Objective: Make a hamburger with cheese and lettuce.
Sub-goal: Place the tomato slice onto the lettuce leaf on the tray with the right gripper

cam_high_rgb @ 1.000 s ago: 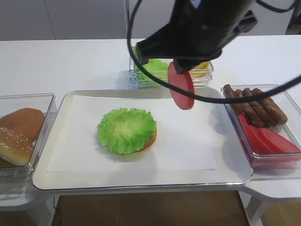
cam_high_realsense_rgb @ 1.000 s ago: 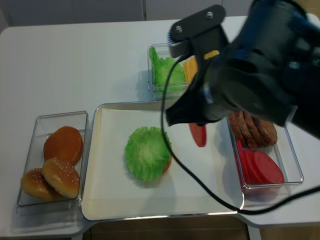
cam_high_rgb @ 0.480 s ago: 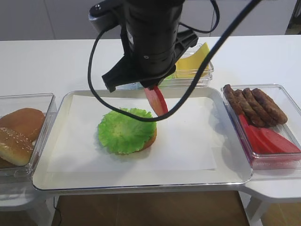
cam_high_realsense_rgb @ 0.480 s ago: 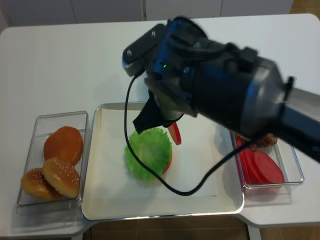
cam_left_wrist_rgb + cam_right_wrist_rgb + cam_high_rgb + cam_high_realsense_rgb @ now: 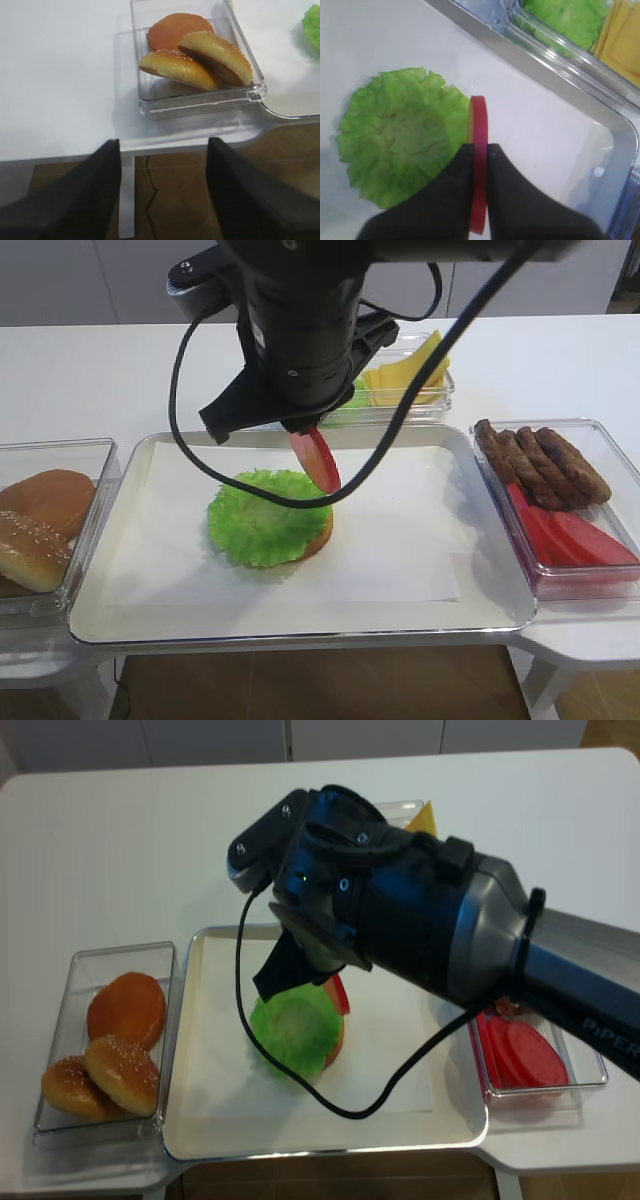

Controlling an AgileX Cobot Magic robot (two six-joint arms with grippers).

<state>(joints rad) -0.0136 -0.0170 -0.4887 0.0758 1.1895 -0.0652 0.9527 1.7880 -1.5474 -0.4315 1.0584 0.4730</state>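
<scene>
A bright green with a paler centre is shown by the lettuce [image 5: 268, 516], over a golden-brown bun edge. The slice [image 5: 478, 165] pinched in the black right gripper [image 5: 479, 200] is red. Pale yellow is seen on the cheese [image 5: 405, 370]. The sesame buns [image 5: 197, 60] are tan and speckled, the patties [image 5: 540, 462] dark brown, the tray [image 5: 300, 630] silvery with white paper, and the worktop [image 5: 100, 370] white.

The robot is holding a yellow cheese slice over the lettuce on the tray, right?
Not quite. The right gripper holds a red slice, not yellow cheese, pinched on edge above the lettuce on the tray. The right wrist view shows it. The cheese is in its box behind the tray.
</scene>
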